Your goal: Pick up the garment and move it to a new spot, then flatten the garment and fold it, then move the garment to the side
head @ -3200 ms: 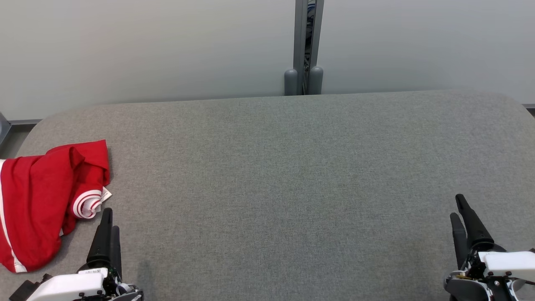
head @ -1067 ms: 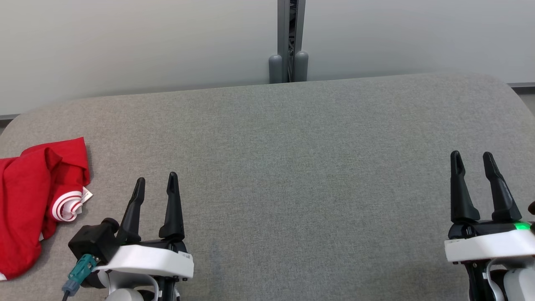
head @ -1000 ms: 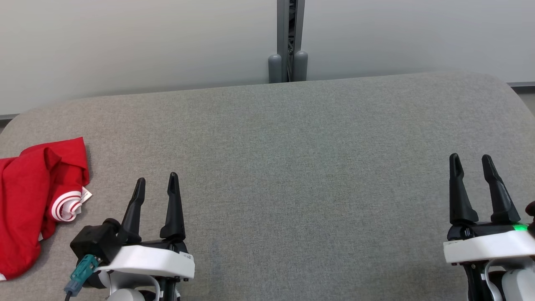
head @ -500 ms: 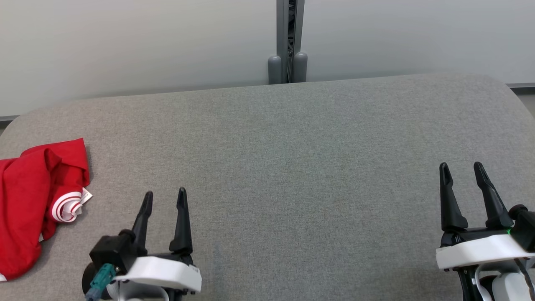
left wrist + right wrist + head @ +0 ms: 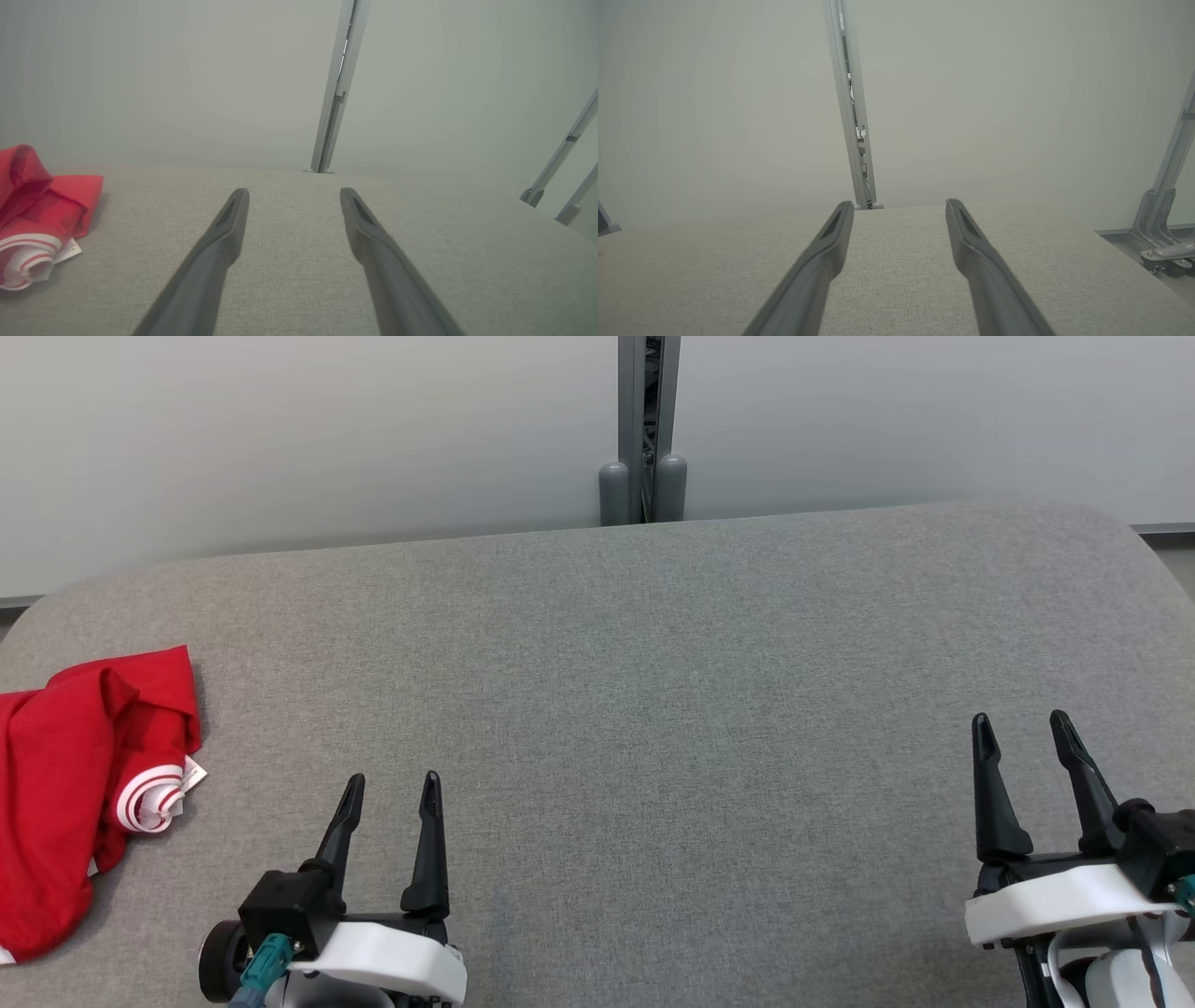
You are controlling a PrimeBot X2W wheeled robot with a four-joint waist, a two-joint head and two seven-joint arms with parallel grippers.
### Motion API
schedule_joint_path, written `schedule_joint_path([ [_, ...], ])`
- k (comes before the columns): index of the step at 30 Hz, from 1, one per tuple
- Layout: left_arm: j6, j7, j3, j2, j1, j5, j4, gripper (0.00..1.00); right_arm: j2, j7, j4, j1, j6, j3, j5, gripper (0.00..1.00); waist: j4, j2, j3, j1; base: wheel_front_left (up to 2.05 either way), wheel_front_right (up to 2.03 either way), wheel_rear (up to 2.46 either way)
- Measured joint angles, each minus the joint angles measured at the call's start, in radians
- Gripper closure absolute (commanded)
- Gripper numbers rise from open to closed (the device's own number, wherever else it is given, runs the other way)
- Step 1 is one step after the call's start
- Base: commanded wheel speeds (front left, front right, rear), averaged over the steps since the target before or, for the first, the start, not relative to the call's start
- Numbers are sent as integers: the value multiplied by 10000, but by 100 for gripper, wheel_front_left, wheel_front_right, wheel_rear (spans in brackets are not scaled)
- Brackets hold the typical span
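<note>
The garment (image 5: 65, 784) (red, with white stripes) lies crumpled at the left edge of the table (image 5: 653, 691) and runs off the left side of the head view; it is neither flattened nor folded. A rolled cuff (image 5: 149, 798) with red and white bands faces the table's middle. A small white label (image 5: 193, 773) sticks out just beside it, flat on the grey cloth surface. The left gripper (image 5: 392, 777) is near the front edge, left of centre, with its two dark fingers (image 5: 430, 840) spread apart. They point toward the far edge with nothing between them. It is apart from the garment, which lies to its left. In the left wrist view the same fingers (image 5: 219, 242) stand wide with bare table (image 5: 289, 280) between them, and the garment (image 5: 42, 205) shows at the left, with the cuff and label nearest the camera. The right gripper (image 5: 1019, 719) is near the front right corner, well apart from the garment, its fingers likewise spread and empty. The right wrist view shows the gap between them over bare table (image 5: 896, 280). Neither gripper touches the surface. Beyond the far edge stands a pale wall (image 5: 280, 448) with a grey post (image 5: 640, 429) at its middle — two rounded grey feet (image 5: 613, 490) at its base meet the table's far edge.
</note>
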Motion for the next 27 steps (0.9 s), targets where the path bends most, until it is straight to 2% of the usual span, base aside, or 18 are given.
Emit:
schedule_joint_path([
  [17, 94, -263, -316, 12, -53, 1055, 100, 0, 217, -75, 90, -79, 17, -244, -1494, 0, -39, 0, 50, 0, 0, 0, 0],
  [27, 90, -276, -343, 12, -59, 1055, 167, 0, 228, -90, 92, -76, 17, -267, -1452, 0, 20, 0, 33, 0, 0, 0, 0],
])
